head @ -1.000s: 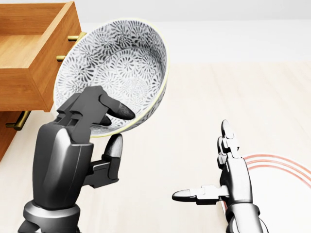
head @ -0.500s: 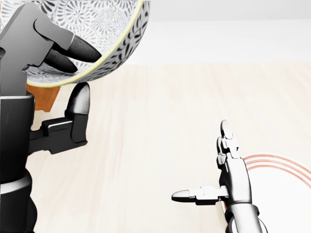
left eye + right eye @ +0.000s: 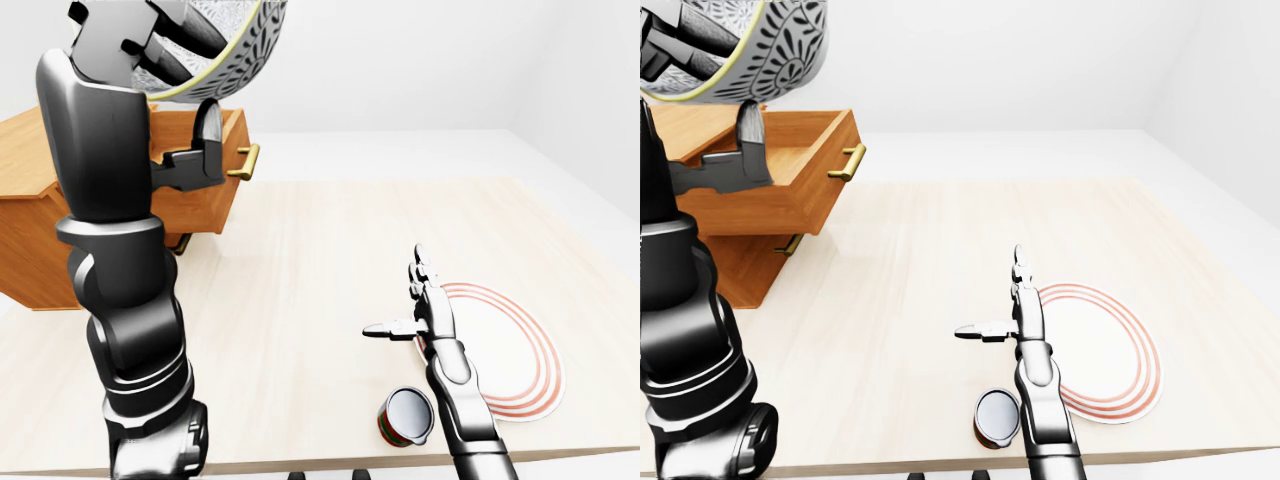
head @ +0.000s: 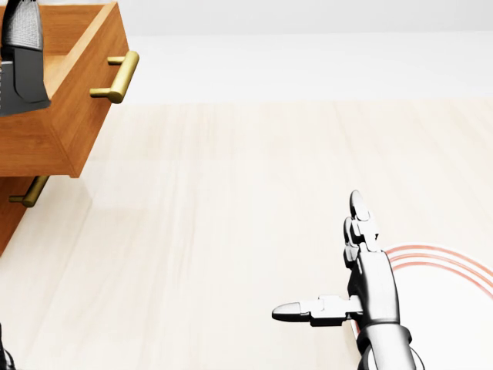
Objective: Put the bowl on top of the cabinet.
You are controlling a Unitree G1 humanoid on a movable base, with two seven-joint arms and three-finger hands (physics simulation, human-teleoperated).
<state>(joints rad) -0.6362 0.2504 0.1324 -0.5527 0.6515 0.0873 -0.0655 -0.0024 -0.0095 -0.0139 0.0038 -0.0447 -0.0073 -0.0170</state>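
At the far left of the left-eye view, my left hand (image 3: 125, 45) is raised to the top corner of the picture and holds the bowl (image 3: 750, 45): the fingers go over the rim to the inside and the thumb presses from below. The bowl is patterned in black and white, it is tilted, and the top edge of the view cuts it. It hangs high above the wooden cabinet (image 3: 740, 262) and does not touch it. The cabinet stands at the left edge of the table (image 3: 300, 260). Its upper drawer (image 3: 790, 205) is pulled out toward the middle of the table, with a brass handle (image 3: 850, 162) on its face. The middle of the table is pale wood. Further right, my right hand (image 3: 425, 315) hovers above the table with the fingers straight and the thumb spread wide to the left, and it holds nothing. Just under it, near the bottom edge of the table, a small can (image 3: 405, 417) stands upright. At the right edge lies a white plate (image 3: 510, 360) with red rings, just beside the hand.
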